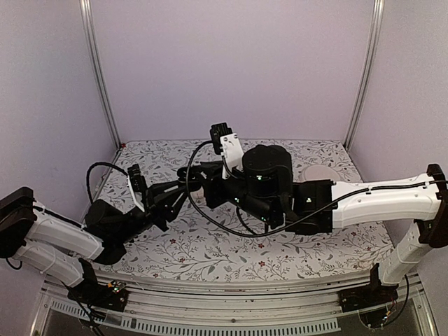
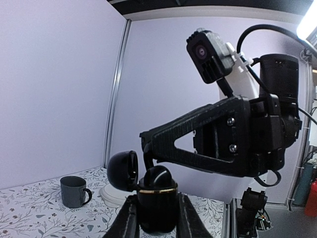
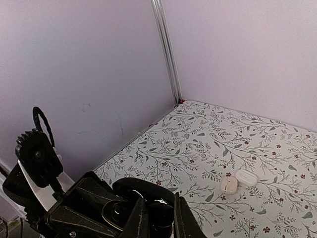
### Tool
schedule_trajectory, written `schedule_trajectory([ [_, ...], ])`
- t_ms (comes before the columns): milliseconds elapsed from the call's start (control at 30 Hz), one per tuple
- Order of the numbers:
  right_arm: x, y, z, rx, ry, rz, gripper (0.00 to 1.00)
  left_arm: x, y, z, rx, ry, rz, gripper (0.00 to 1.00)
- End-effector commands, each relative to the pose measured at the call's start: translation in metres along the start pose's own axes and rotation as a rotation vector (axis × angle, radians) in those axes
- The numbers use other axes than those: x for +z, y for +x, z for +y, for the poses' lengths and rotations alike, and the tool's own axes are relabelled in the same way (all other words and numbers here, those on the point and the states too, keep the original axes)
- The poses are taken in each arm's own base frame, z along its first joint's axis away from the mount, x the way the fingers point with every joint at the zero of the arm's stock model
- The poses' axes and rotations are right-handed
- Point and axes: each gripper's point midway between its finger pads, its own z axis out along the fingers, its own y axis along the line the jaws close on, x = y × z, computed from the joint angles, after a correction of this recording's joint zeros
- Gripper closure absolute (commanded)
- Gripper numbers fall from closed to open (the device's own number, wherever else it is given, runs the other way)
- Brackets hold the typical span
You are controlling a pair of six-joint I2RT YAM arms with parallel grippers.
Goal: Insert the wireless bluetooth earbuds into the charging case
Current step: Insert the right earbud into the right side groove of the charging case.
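Observation:
In the left wrist view my left gripper [image 2: 157, 218] is shut on a round black charging case [image 2: 157, 201] with a gold rim, held upright above the table. Its lid [image 2: 121, 171] is hinged open to the left. A glossy black earbud [image 2: 159, 179] sits in the case's mouth. My right gripper [image 3: 158, 220] comes in from the right, nearly level, and its fingers [image 3: 139, 218] close on that earbud [image 3: 159, 218] over the open case [image 3: 116, 214]. In the top view both grippers meet at mid-table, left [image 1: 187, 187] and right [image 1: 208, 183]. No white earbuds show.
Two small white pebble-like cases [image 3: 229, 185] [image 3: 246, 177] lie side by side on the floral table cover. A grey mug [image 2: 74, 191] and a white round dish [image 2: 111, 194] stand behind the case; the dish also shows in the top view [image 1: 318, 172].

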Motion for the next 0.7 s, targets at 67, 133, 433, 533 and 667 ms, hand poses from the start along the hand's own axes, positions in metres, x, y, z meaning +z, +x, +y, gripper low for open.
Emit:
schedule_trajectory([
  [67,0.003,0.045,0.021,-0.078,-0.060,0.146,0.91,-0.012,-0.087,-0.010,0.058,0.008,-0.347,1.00],
  [133,0.003,0.047,0.022,-0.080,-0.062,0.150,0.91,-0.012,-0.088,-0.010,0.062,0.007,-0.350,1.00],
  [433,0.003,0.053,0.022,-0.082,-0.061,0.168,0.91,-0.012,-0.090,-0.010,0.084,0.004,-0.356,1.00],
  [533,0.003,0.055,0.021,-0.081,-0.058,0.172,0.91,-0.012,-0.089,-0.010,0.091,0.001,-0.354,1.00],
  [667,0.004,0.055,0.020,-0.082,-0.056,0.173,0.90,-0.011,-0.089,-0.009,0.097,-0.002,-0.353,1.00],
])
